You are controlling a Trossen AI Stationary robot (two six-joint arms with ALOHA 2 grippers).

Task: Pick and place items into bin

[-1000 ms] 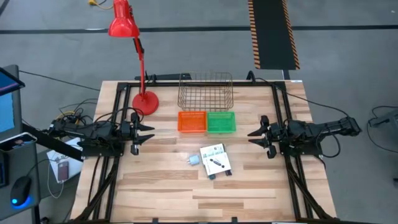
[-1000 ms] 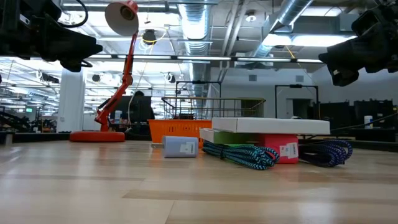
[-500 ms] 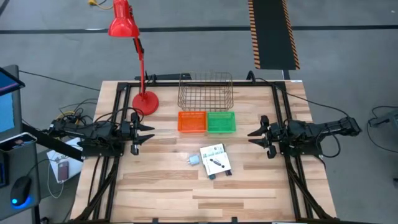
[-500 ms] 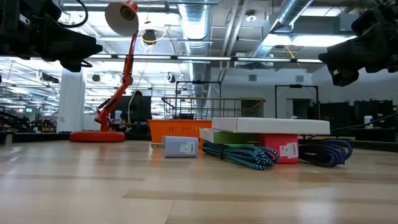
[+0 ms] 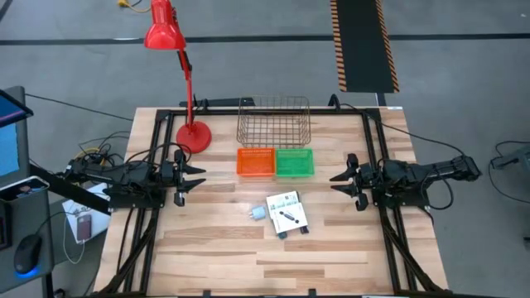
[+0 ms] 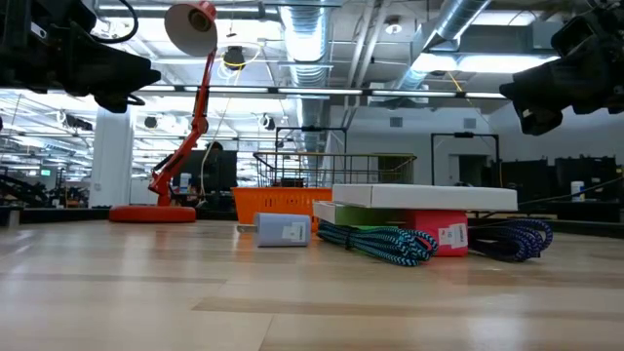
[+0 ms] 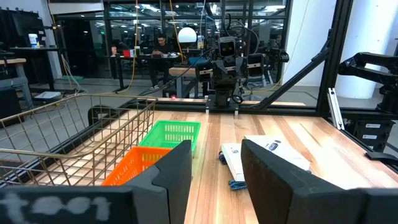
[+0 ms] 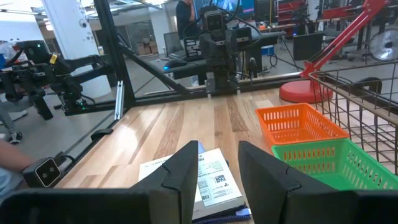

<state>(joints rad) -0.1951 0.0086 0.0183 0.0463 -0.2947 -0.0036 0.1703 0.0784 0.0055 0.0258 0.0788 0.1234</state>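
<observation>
Wooden counter (image 5: pixel 215 248): card pack (image 5: pixel 286 213) at frame centre, between left gripper (image 5: pixel 195 176) and right gripper (image 5: pixel 340 180); right slightly nearer; both jaws parted, nothing held.

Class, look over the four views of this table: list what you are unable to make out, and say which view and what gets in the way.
- What lies under the white box: high view, the box covers the stack.
- Contents of the orange basket: low view, its wall hides the inside.
- Printing on the white box: right wrist view, too small to read.
- The pale blue lump: high view, too small to identify.
- Wire basket: left wrist view, cut off at the edge.
</observation>
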